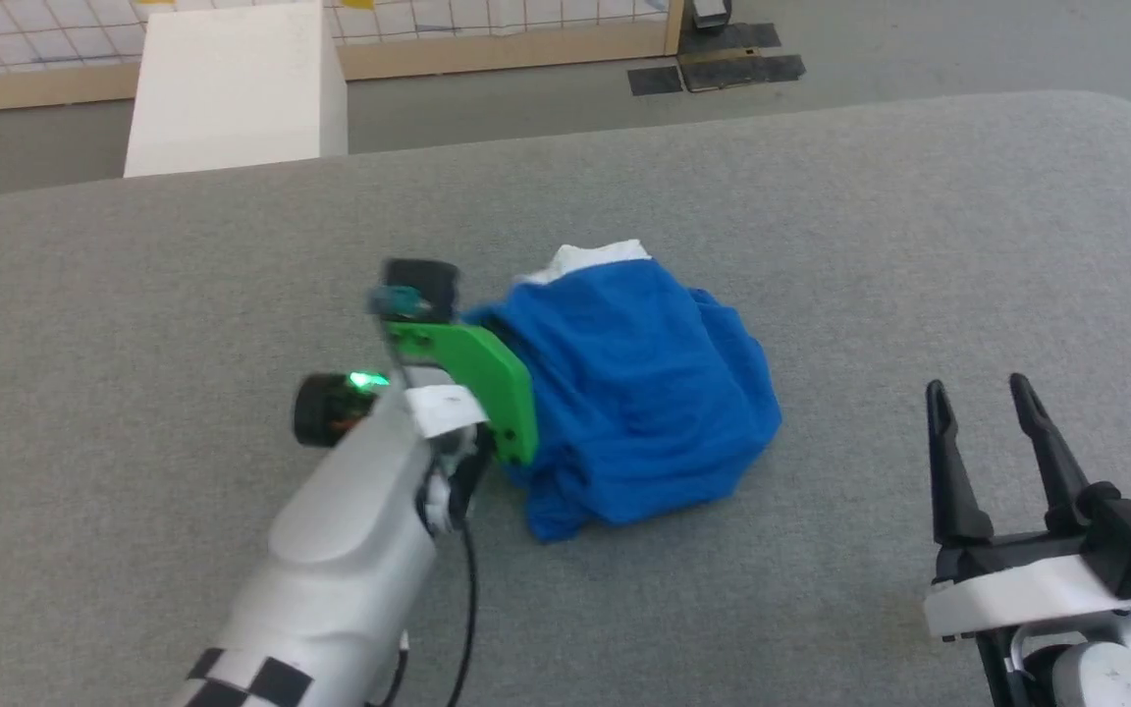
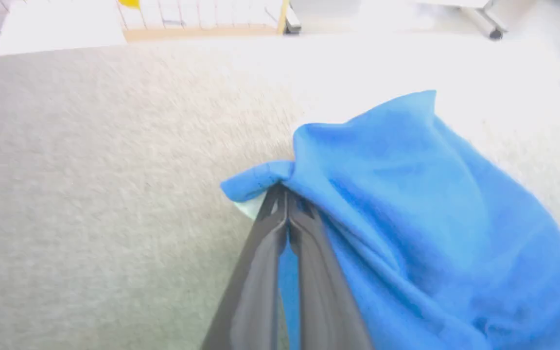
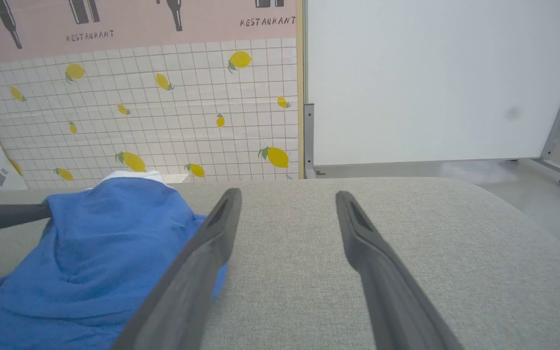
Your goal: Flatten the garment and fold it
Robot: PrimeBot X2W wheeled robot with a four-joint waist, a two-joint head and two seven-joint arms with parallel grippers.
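1. Stretching beneath everything is a grey, cloth-covered table (image 1: 870,196) with a rounded corner; the garment lies near its middle.
2. Beyond the garment, past the table's far edge and toward the robot's left, stands a plain white block (image 1: 237,88).
3. The garment (image 1: 639,393) is a pair of bright blue shorts, bunched into a rumpled mound, neither flat nor folded. A strip of white trim (image 1: 595,257) peeks out along the garment's far edge.
4. The left arm (image 1: 350,550), pale grey with a green bracket (image 1: 487,378) near its wrist, reaches in at the garment's left side.
5. The right gripper (image 1: 976,388) sits to the garment's right, clear of the cloth. Its two long dark fingers are spread wide with nothing between them, and they point away from the robot.
6. The left gripper (image 2: 285,194) meets the garment at its left edge. Its dark fingers are pressed together, pinching a fold of blue cloth, and a small blue flap pokes out past the fingertips.
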